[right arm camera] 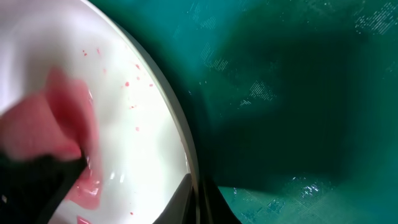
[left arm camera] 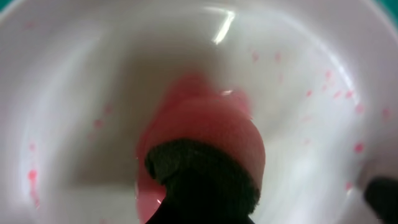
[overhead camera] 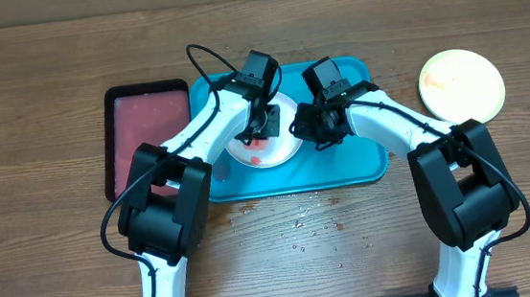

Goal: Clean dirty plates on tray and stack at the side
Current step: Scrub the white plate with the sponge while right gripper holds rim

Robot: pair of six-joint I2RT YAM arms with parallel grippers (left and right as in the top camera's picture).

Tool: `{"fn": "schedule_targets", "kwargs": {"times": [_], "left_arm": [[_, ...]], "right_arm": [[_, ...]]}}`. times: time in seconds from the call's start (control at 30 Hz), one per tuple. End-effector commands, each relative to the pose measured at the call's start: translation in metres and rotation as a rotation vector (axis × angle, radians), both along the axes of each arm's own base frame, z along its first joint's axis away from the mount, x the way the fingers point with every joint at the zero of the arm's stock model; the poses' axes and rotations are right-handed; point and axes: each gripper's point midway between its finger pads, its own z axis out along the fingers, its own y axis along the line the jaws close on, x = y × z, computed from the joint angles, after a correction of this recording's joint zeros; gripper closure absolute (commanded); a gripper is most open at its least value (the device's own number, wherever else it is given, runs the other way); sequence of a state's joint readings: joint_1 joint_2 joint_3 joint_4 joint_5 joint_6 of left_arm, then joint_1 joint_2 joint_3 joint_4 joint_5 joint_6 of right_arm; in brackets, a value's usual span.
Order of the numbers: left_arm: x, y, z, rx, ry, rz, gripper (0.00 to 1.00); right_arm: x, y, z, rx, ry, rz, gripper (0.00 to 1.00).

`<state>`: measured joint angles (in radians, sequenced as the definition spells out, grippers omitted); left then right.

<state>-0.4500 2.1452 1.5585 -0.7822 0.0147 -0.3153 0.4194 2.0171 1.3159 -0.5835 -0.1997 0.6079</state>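
On the turquoise tray (overhead camera: 363, 164), towards its middle, sits the white plate (overhead camera: 258, 155), speckled and smeared with red sauce. Over the plate, the left gripper (overhead camera: 267, 125) is closed on a pink sponge (left arm camera: 205, 130) that is pressed against the plate's wet floor. At the plate's right edge, the right gripper (overhead camera: 300, 126) has its jaws pinched narrow on the rim. Off the tray's right end, well apart on the wooden table, lies the lime green plate (overhead camera: 461, 83). Just beside the tray's left end is a black tray (overhead camera: 112, 143) holding reddish liquid. Droplets (overhead camera: 304, 212) dot the table near the tray's front edge.
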Motion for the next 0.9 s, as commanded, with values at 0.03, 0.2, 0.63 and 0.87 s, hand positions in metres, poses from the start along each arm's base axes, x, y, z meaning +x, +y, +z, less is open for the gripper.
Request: {"fn": "schedule_targets", "kwargs": {"times": [0.03,0.2,0.63,0.87], "left_arm": [[-0.026,0.025,-0.028,0.12,0.139,-0.117,0.96],[-0.039,0.031,-0.026,0.148,0.192,-0.2,0.96],[-0.014,-0.004,-0.041,0.01,0.096,-0.206,0.96],[-0.005,-0.01,-0.052,-0.015,0.072,-0.194,0.96]], "right_arm": [[-0.001,0.0,0.0,-0.003,-0.004,0.012,0.96],[-0.001,0.0,0.0,-0.003,-0.004,0.012,0.96],[-0.001,0.0,0.0,-0.002,-0.003,0.013,0.96],[-0.002,0.0,0.0,-0.002,0.002,0.014,0.96]]}}
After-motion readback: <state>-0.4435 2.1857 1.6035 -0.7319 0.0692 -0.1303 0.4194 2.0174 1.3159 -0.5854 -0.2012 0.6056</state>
